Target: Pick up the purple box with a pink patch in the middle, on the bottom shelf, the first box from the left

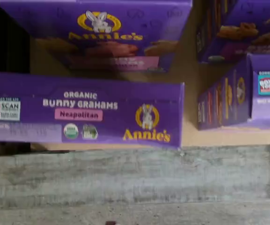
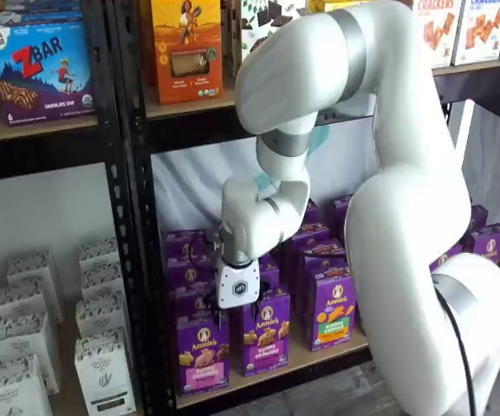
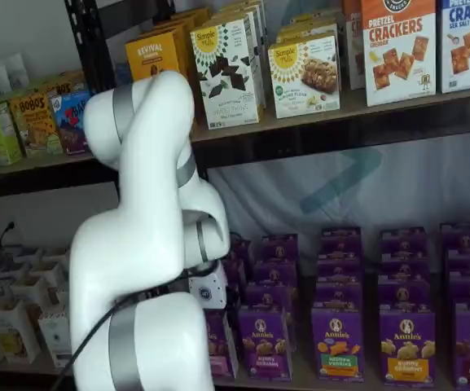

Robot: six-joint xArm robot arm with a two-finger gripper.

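purple box (image 2: 201,354) on bottom shelf (image 2: 319,357) — fingers hidden

Wrist camera is looking straight down, close over the purple box (image 1: 83,110) top at the bottom shelf (image 1: 191,65) front edge. Both shelf cameras are facing the rack from the front, farther back, sharing the arm (image 2: 388,208) and purple rows.

purple box (image 2: 201,348) leftmost on bottom shelf (image 2: 319,357)
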